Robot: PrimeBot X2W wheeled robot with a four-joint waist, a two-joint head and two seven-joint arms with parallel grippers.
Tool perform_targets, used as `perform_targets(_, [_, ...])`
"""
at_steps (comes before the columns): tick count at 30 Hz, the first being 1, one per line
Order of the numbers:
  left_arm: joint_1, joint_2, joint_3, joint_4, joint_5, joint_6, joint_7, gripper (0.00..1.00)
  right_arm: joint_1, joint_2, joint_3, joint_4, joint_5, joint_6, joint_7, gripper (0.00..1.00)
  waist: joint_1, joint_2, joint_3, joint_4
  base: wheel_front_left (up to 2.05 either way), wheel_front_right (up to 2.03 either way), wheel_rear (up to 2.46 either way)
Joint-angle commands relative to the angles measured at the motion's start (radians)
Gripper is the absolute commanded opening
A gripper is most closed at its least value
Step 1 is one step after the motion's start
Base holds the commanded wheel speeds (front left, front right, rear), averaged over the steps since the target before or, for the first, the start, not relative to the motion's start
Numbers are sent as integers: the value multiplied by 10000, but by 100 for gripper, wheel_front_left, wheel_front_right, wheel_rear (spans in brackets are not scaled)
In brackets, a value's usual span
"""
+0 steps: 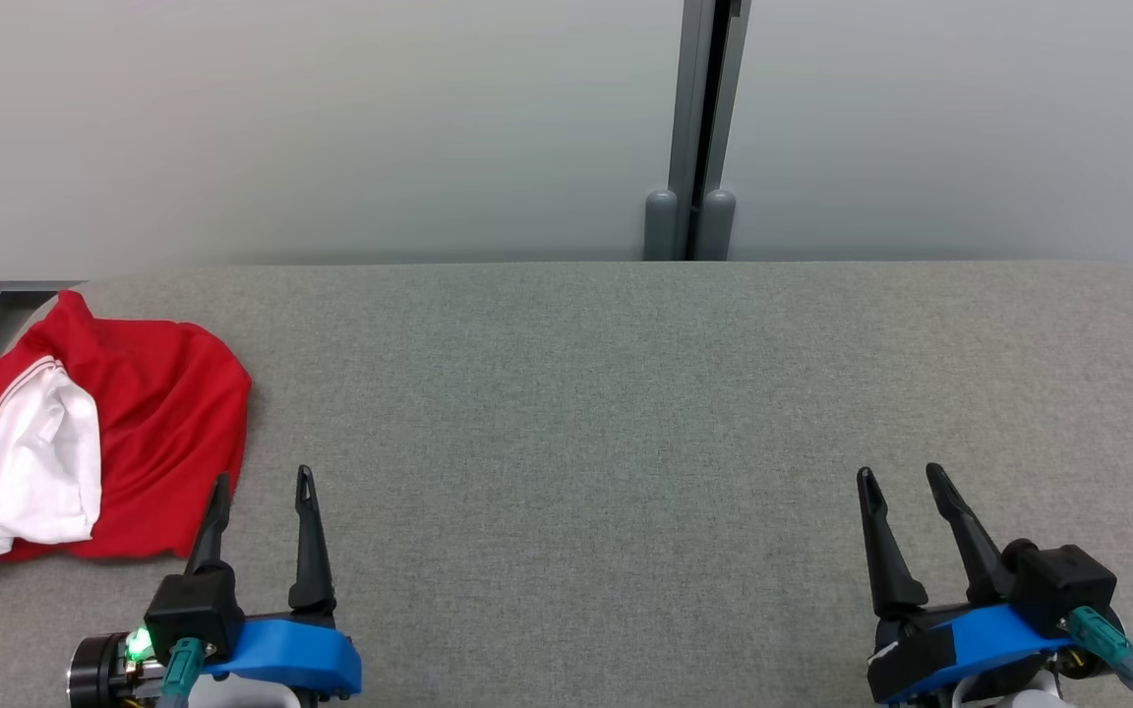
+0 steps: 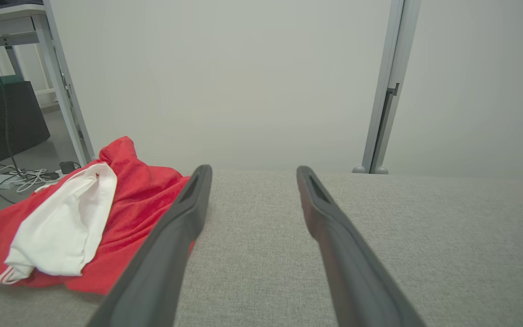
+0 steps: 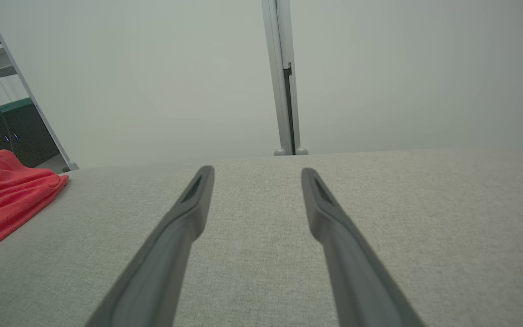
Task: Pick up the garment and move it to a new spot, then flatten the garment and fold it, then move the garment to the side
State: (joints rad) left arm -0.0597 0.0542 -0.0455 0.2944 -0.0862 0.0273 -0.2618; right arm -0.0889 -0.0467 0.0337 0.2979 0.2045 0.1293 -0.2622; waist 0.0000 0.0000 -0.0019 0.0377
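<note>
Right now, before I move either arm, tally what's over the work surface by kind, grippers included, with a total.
Garments: 1, the red and white garment, crumpled at the left end of the grey table.
Grippers: 2, the left gripper and the right gripper, both open and holding nothing.
Total: 3.
</note>
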Motion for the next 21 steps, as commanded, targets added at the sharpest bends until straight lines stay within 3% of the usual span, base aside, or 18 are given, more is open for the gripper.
perform_targets(1, [-90, -4, 33, 31, 3, 30, -49, 100, -75, -66, -9, 23, -44, 25, -42, 100, 0, 0, 0, 5, 0, 0, 0])
perform_targets(11, [-149, -1, 49, 96, 46, 3, -49, 100, -46, -64, -9, 90, -3, 25, -42, 100, 0, 0, -2, 170, 0, 0, 0])
perform_targets(21, [-210, 121, 213, 90, 59, 62, -49, 100, -2, -63, 53, 61, -20, 24, -40, 100, 0, 0, 85, 855, 0, 0, 0])
